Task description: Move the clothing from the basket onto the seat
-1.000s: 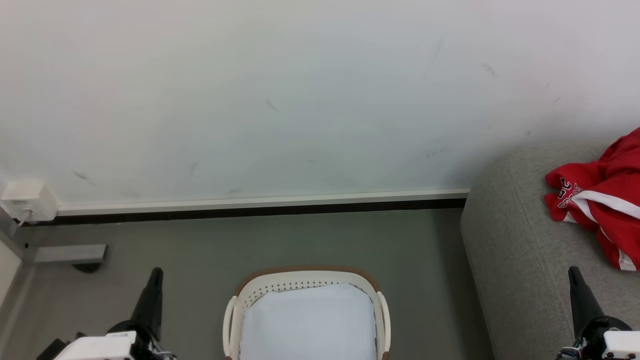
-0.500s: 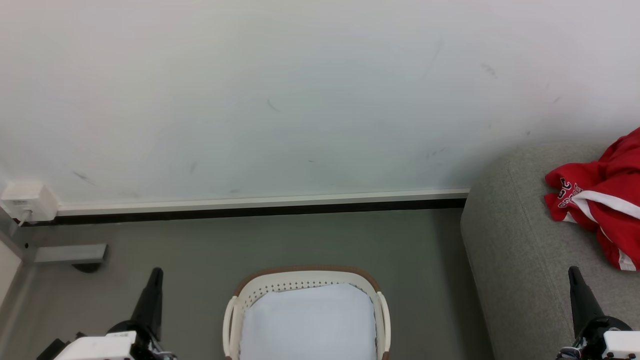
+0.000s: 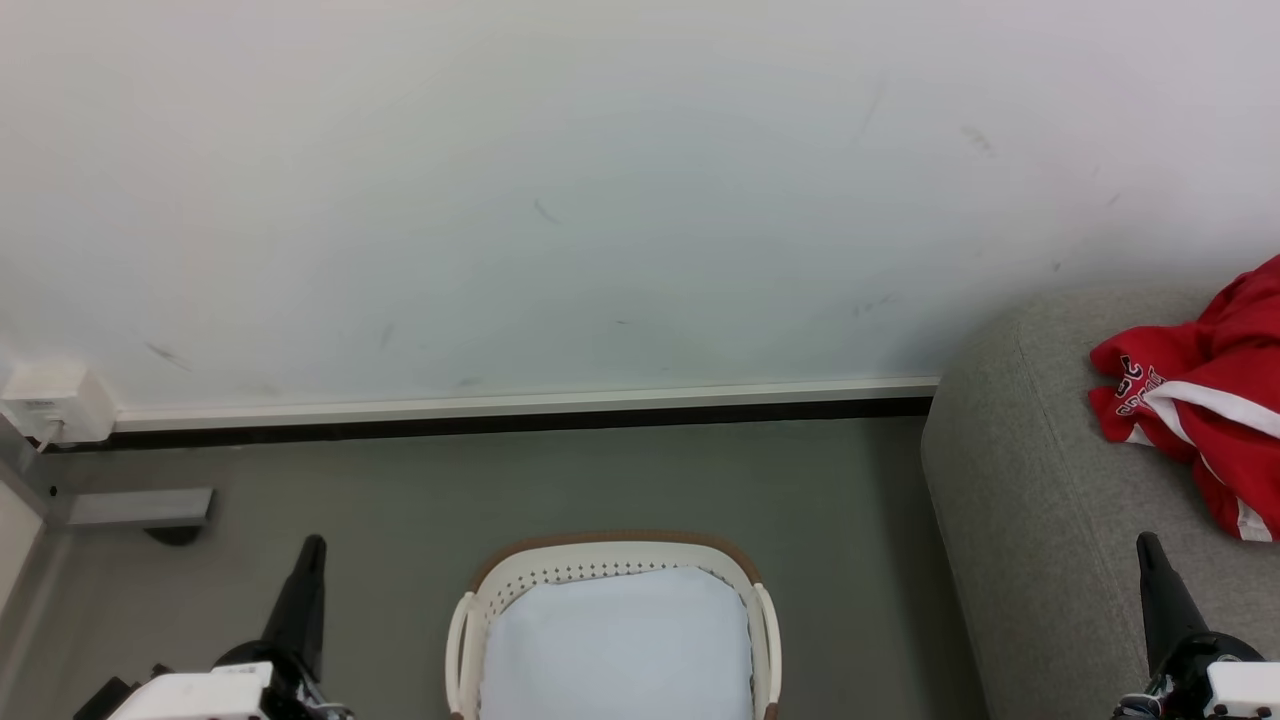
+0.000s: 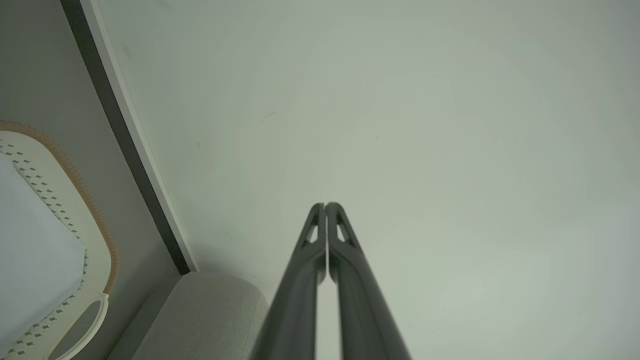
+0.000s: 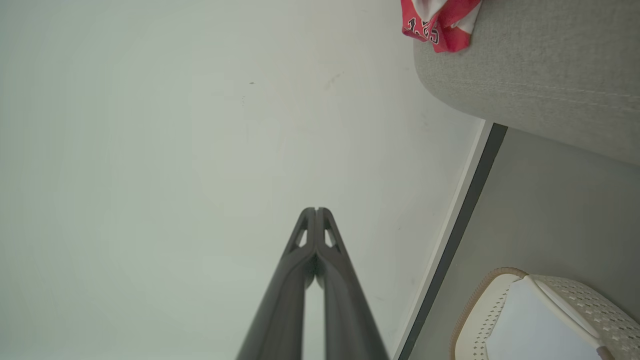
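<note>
The red clothing with white stripe trim lies crumpled on the grey seat at the right edge of the head view; a corner of the clothing also shows on the seat in the right wrist view. On the floor at bottom centre stands the cream basket with its brown rim; inside it I see only pale blue-white lining. My left gripper is shut at the lower left, left of the basket. My right gripper is shut at the lower right, above the seat's front part. Both point at the wall and hold nothing.
A white wall with a white and black baseboard runs behind the grey floor. A white socket box and a grey bracket sit at the far left.
</note>
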You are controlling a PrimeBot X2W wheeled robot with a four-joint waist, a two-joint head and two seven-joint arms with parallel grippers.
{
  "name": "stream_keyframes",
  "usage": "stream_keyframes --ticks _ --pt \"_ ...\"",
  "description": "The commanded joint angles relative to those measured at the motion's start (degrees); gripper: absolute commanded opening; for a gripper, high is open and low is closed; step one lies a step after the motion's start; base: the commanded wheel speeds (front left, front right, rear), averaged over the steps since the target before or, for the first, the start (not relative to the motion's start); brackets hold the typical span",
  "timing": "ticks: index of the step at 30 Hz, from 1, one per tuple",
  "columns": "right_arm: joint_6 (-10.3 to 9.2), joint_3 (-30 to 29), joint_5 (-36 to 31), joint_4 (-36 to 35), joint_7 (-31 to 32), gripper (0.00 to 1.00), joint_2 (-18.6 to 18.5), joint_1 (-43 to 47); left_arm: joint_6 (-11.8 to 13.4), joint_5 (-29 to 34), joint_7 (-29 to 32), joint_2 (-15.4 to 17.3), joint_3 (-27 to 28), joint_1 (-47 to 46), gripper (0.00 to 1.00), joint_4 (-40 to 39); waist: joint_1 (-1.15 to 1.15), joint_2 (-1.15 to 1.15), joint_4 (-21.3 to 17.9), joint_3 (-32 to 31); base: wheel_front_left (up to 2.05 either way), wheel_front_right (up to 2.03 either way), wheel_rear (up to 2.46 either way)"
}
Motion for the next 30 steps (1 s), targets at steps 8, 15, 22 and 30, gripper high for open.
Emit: stream_keyframes --ticks 8,15,22,30 --pt "-0.12 -0.21 -0.23 -0.29 0.18 0.00 -0.06 -0.66 -0.27 -0.81 0.22 0.28 -0.01 -0.44 0.00 -0.19 0.00 0.00 0.00 0.00 0.00 0.00 0.00" --pt "-0.12 -0.20 -0.22 -0.29 0.18 0.00 -0.06 -0.66 -0.28 -0.81 0.22 0.28 -0.02 -0.44 0.00 -0.19 0.00 0.00 0.00 0.00 0.00 0.00 0.00" --pt "-0.12 -0.19 -0.21 -0.29 0.17 0.00 -0.06 -0.66 -0.28 -0.81 0.23 0.28 0.00 -0.44 0.00 -0.19 0.00 0.00 0.00 0.00 0.00 0.00 0.00" --pt "-0.12 -0.18 -0.21 -0.29 0.16 0.00 -0.06 -0.66 -0.27 -0.81 0.22 0.28 -0.01 -0.44 0.00 -0.19 0.00 0.00 0.00 0.00 0.00 0.00 0.00"
